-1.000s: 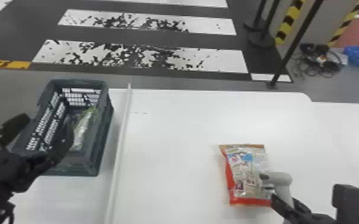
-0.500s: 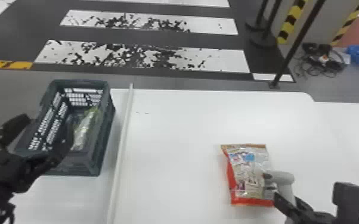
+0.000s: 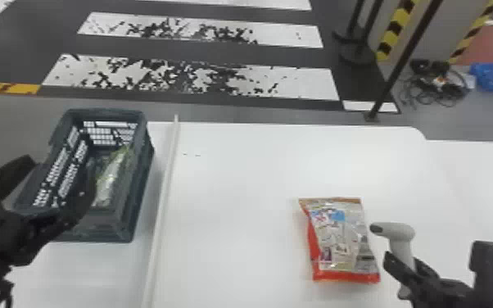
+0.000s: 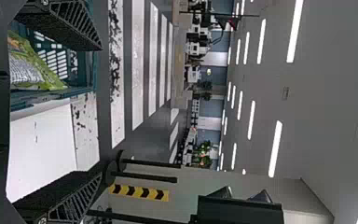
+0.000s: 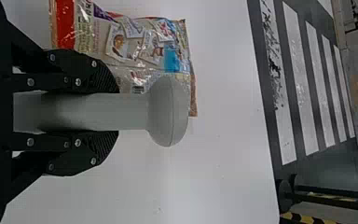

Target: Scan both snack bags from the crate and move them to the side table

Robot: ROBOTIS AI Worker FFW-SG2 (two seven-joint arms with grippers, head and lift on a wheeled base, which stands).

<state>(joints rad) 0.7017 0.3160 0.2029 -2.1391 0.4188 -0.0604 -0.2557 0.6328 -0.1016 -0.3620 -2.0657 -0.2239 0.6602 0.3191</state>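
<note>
Looks to me like R gripper (image 5: pixel 114 112), clamped on scanner (image 3: pixel 397 232), just drew it off red bag (image 3: pixel 340 241), lower rt of frame; scan 1 prob. done. L gripper (image 3: pixel 60 172) gapes near crate (image 3: pixel 98 224), mid-left, green bag (image 3: pixel 110 180) inside

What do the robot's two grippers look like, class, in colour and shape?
Both are black. The left gripper has tapering, wedge-shaped fingers with slanting ribs. The right gripper has fingers dotted with round silvery screws and finely ridged near their tips.
</note>
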